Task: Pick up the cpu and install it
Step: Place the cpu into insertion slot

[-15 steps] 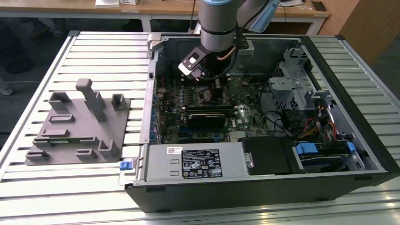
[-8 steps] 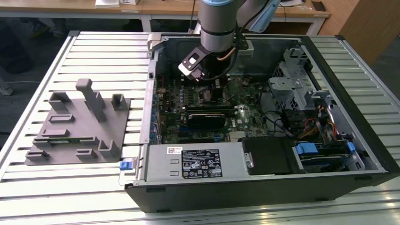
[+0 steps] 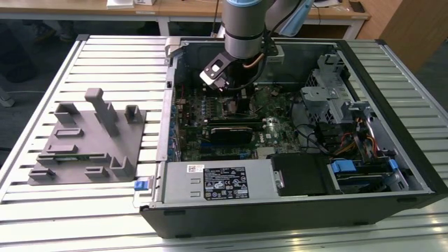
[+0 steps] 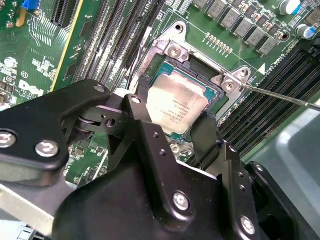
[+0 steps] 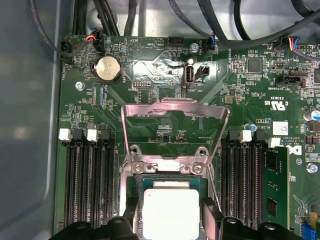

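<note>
Reaches by way of the arm [image 3: 245,31] down into the open computer case [image 3: 409,157], which lies on its side on the slatted table [image 3: 105,58], and hangs low over the motherboard [image 3: 276,105] near the case's far wall in the exterior view. Holds the gripper [image 4: 172,117] right at the socket [image 4: 172,50], with the cpu [image 4: 177,105] between the black fingers [image 4: 137,107]. Fully open, not closed on the chip's edges, with nothing in the grip. In both wrist views, the cpu within the socket's metal frame, silvery top upward, flat or very nearly flat on the socket bed; cannot tell whether it is fully seated. In the first wrist view, the gripper [image 5: 170,220] astride the cpu [image 5: 171,212], and just beyond the chip the hinged load plate [image 5: 175,107] swung up and open, clear of it. In the second wrist view, a thin metal lever [image 4: 280,96] running out sideways from one screwed corner of the frame, not pressed down over the chip. On both sides of the socket, rows of black memory slots [image 5: 90,185]; farther off on the green board, past the open plate, a round coin battery [image 5: 108,68]. On the table at the exterior view's left of the case, well apart from the arm, a gray fixture [image 3: 87,142] with several upright posts. Along the case's near edge in the exterior view, a silver power supply [image 3: 217,181] with a label on top.
</note>
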`<state>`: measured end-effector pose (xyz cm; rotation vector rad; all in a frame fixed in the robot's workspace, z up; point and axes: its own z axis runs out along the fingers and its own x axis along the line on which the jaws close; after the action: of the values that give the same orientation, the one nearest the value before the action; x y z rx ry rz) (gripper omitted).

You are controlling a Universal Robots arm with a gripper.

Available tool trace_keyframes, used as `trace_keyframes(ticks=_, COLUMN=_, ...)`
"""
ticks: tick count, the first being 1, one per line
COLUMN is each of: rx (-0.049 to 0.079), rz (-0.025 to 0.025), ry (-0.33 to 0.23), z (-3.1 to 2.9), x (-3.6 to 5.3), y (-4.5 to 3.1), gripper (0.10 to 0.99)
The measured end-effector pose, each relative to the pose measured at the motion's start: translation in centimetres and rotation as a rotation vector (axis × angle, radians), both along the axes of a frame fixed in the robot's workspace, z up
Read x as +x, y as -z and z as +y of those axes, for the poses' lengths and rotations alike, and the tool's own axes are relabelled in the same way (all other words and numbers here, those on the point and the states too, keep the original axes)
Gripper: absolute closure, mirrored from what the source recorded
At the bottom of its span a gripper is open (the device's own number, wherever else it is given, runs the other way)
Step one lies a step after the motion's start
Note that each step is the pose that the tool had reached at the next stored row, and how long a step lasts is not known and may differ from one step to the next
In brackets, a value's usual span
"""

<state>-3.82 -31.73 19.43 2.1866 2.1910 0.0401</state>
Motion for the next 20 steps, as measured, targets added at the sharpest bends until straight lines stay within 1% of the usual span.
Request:
trace_keyframes(ticks=15, rx=0.001, rz=0.0000, ry=0.001, z=0.39, x=0.00, y=0.11, gripper=0.475)
trace_keyframes(ticks=20, rx=0.001, rz=0.0002, ry=0.001, z=0.41, x=0.00, y=0.08, gripper=0.475)
